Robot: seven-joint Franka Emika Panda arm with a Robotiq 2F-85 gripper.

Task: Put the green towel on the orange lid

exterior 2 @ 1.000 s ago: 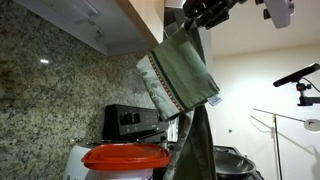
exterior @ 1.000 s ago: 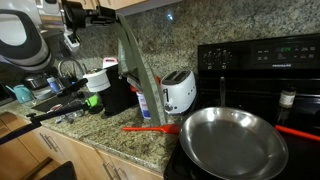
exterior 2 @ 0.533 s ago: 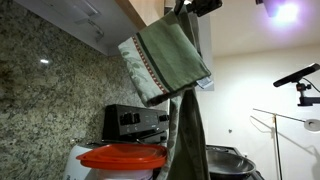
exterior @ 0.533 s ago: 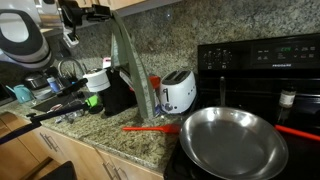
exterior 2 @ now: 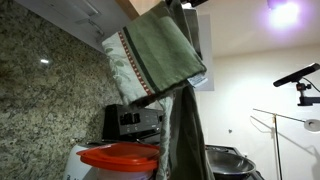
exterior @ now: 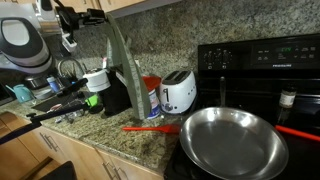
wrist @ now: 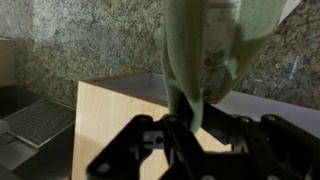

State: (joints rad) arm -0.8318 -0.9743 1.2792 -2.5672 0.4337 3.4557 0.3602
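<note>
Wrist view has the pincer (wrist: pixel 192 128) clamped on the green towel (wrist: pixel 205 55). In an exterior view the towel hangs limp, its lower end just left of the orange lid (exterior: pixel 152 82), beside the toaster (exterior: pixel 179 92) on the counter (exterior: pixel 110 140).

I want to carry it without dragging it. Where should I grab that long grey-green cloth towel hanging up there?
Pinch the long grey-green cloth towel near one end, coming from the side, the way the robot's gripper grips it. The towel is limp and narrow, so when held by its end most of it hangs straight down in one strip, which should be easy to lower onto something.
</note>
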